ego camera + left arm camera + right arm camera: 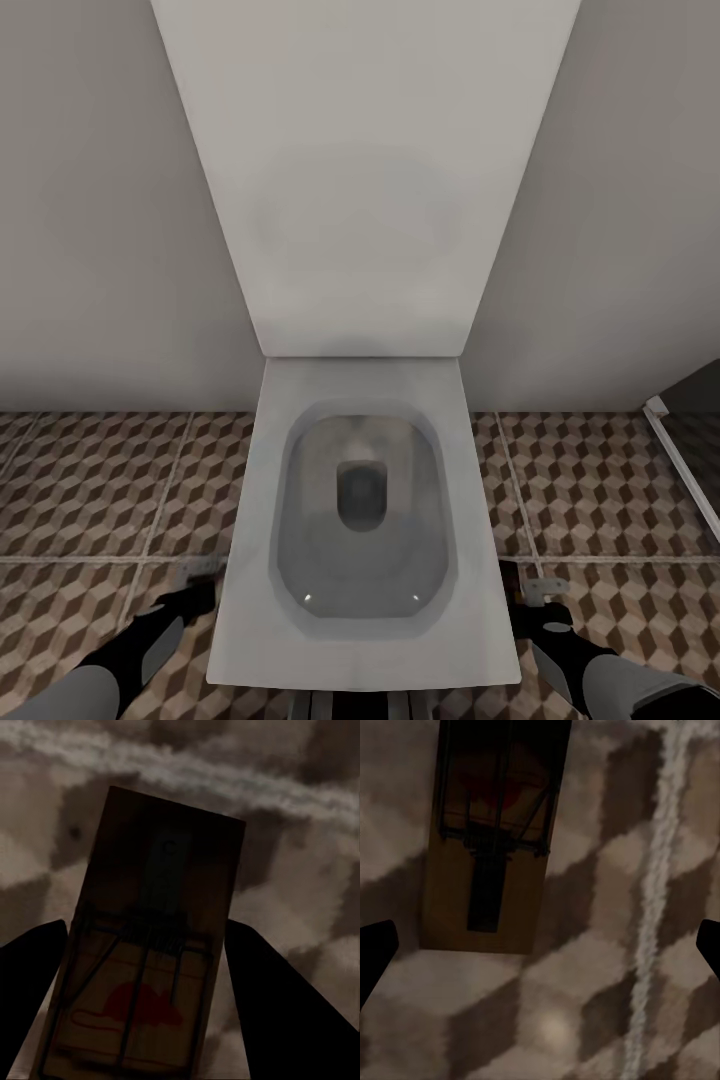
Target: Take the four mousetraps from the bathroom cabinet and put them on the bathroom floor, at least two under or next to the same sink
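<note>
Two traps: one per wrist view, both over the bathroom floor (100,490)
Left pincer (150,975): closed on a mousetrap (150,945); dark fingers (30,982) flank its long edges
Left trap axis: long axis runs along the fingers; red mouse print near the pincer, bare wood end pointing away
Right pincer (540,960): open, finger tips well apart, gripping nothing
Right trap (491,832): looks to be lying flat on the tiles ahead of the open pincer; plain end toward the pincer, spring and red print at the far end
Head view: both arms low, either side of the toilet (360,520); left pincer (195,590), right pincer (530,590)
Step (judged): placing; right side looks released, left not yet
Next: lower left trap flat to the tiles, open, lift clear
Risk: this is toilet, not sink; two traps need to be next to the sink
</note>
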Controlling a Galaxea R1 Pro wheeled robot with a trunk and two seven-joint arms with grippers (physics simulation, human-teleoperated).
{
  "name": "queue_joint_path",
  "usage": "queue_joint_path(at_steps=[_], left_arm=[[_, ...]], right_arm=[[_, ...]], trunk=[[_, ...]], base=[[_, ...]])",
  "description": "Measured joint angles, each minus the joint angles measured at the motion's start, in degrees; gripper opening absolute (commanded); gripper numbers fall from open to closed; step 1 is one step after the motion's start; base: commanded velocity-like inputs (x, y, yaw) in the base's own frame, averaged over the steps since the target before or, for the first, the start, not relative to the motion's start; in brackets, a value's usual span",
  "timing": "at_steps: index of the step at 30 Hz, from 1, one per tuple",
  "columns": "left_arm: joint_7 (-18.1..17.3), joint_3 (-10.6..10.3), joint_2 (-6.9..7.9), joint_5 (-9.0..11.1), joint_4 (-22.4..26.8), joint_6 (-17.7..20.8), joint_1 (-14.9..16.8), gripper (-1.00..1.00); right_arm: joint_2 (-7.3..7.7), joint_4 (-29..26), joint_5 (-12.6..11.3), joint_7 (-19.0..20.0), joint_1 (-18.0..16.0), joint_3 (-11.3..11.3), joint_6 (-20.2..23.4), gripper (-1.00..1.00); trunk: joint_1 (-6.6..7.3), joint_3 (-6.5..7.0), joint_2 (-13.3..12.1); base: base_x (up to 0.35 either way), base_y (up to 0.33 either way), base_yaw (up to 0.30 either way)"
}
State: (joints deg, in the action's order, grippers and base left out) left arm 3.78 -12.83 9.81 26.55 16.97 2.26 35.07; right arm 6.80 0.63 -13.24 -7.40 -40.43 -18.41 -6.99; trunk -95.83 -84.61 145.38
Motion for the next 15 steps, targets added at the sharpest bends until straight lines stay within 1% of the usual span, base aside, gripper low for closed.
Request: queue_joint_path(at_steps=[5, 15], left_arm=[[0.1, 0.0, -0.25, 0.0, -1.8, 0.1, 0.0, -1.00], [0.1, -0.2, -0.59, 0.0, -2.9, 0.5, 0.0, -1.00]], right_arm=[[0.02, 0.0, 0.0, 0.0, 0.0, 0.0, 0.0, 1.00], [0.06, 0.0, 0.0, 0.1, 0.0, 0.0, 0.0, 1.00]], trunk=[[0.00, 0.00, 0.0], [0.00, 0.00, 0.0]], base=[[0.000, 0.000, 0.000], [0.000, 0.000, 0.000]])
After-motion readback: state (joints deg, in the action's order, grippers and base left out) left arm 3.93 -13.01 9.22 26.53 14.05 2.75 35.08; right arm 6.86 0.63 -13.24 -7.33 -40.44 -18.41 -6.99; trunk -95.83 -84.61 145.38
